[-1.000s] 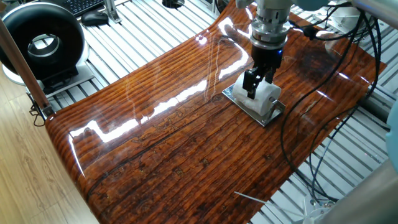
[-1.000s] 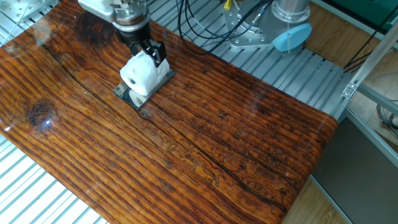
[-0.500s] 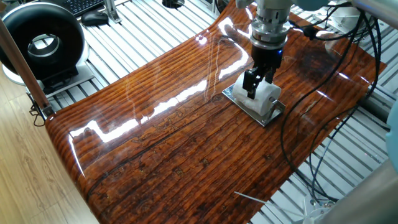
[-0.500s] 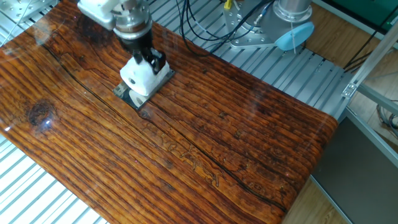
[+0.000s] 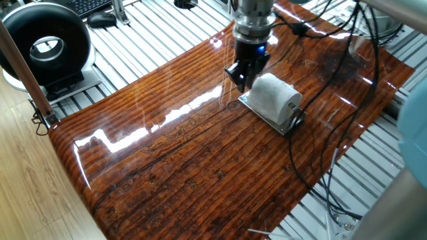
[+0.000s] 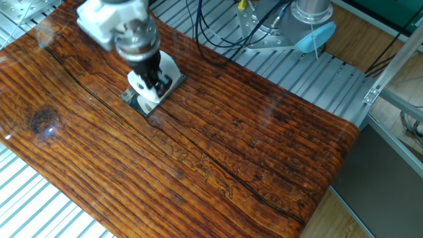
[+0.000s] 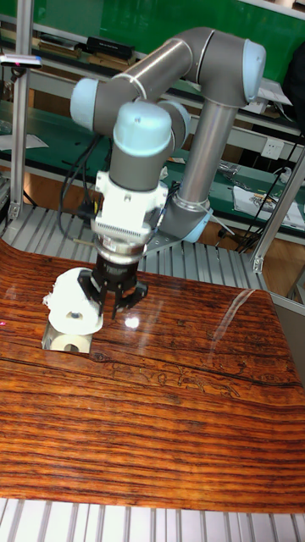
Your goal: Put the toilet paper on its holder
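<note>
The white toilet paper lies on its side on the shiny silver holder, its core end facing right. My gripper hangs just left of the roll, nearly closed and holding nothing, fingers pointing down above the wood. In the other fixed view the gripper covers most of the toilet paper, and the holder shows below it. The tall fixed view has the gripper beside the toilet paper, jaws nearly closed and apart from it, with the holder mirroring the roll.
A glossy wooden board covers a slatted aluminium table. A black ring-shaped device stands at the far left. Cables trail over the board's right side. The arm's base is mounted behind the board.
The gripper has let go of the toilet paper, nearly closed and shifted sideways off it. The roll stays resting on the holder.
</note>
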`<state>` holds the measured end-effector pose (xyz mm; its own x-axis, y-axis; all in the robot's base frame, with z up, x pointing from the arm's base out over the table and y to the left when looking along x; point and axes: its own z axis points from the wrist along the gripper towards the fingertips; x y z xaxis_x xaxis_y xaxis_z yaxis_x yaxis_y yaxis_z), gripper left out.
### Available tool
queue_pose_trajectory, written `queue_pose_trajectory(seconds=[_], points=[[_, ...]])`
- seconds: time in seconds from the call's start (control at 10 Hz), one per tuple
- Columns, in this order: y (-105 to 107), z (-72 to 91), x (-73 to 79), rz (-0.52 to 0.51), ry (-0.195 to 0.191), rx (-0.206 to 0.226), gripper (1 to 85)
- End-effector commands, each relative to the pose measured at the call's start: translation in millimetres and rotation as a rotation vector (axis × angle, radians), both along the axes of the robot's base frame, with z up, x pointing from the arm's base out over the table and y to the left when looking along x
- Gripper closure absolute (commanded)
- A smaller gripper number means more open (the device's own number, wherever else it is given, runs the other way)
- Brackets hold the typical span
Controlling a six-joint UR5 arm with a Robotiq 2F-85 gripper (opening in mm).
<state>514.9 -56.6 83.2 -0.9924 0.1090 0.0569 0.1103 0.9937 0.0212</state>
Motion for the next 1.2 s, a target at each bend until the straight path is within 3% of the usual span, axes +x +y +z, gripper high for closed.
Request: queue_pose_trajectory(seconds=[0.0,0.2,0.3,0.6,0.9,1.1], points=[[-4,-18.8,26.8,-0.033,-0.016,-0.028,61.7],[-19,-26.7,38.3,-0.027,-0.029,-0.075,69.0],[-20,-28.6,42.0,-0.024,-0.029,-0.069,71.7],[-33,-32.6,45.5,-0.005,-0.027,-0.116,78.7],[-28,-33.7,50.7,0.013,-0.047,-0.098,81.3],[-32,-33.2,49.5,0.004,-0.041,-0.109,84.7]])
